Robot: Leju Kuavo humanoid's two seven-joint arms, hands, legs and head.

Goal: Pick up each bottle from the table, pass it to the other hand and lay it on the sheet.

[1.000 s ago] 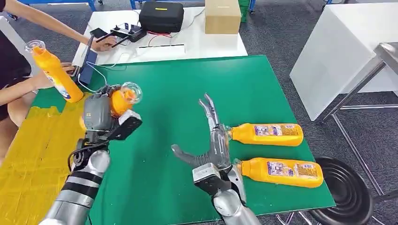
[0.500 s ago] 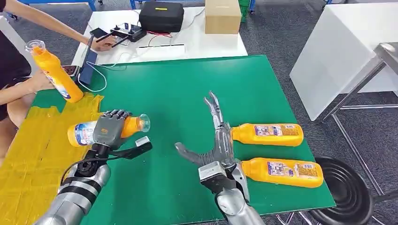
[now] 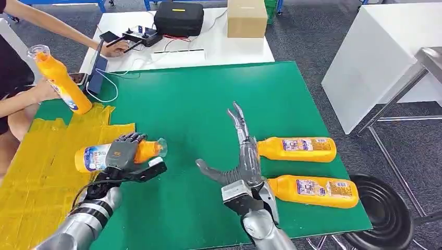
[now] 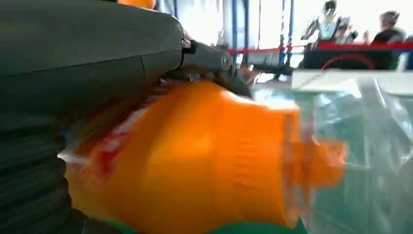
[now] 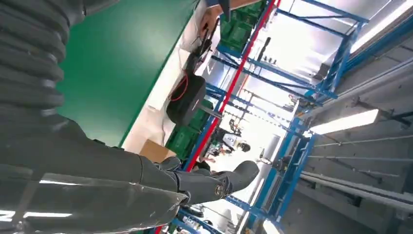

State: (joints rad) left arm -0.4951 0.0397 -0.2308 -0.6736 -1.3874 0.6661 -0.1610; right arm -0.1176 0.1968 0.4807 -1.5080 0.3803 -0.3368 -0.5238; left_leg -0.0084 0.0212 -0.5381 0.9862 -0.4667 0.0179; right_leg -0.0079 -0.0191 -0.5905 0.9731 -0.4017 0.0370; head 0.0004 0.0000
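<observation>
At the far left an orange bottle stands by itself on the far end of the yellow sheet, a person's hand [image 3: 39,91] behind it; the sheet lies over the left part of the green bench [image 3: 198,94].

Next, the left hand [image 3: 124,156] grips a second orange bottle [image 3: 94,156] around its middle; the bottle lies nearly flat, its labelled base over the sheet's edge and its clear cap [image 3: 160,147] out over the green; the left wrist view shows the orange shoulder [image 4: 195,161] pressed under the fingers [image 4: 214,61], so the hold is firm; it looks low enough to be set down, though I cannot tell whether it rests on the sheet.

Toward the middle, the right hand [image 3: 242,151] is spread wide and holds nothing; its fingers reach just beside the cap end of the farther lying bottle [image 3: 297,149]; the nearer lying bottle [image 3: 312,190] rests beside the wrist; both lie on their sides on the green, well apart from the sheet.

By my reading, the bottle in the left hand is at the laying step, with only the release left; two bottles on the right are untouched, each needing a pick-up, a pass across and a laying down; so roughly half the work remains.

Behind the green surface stand a black case [image 3: 180,18] and a cardboard box [image 3: 247,18].
</observation>
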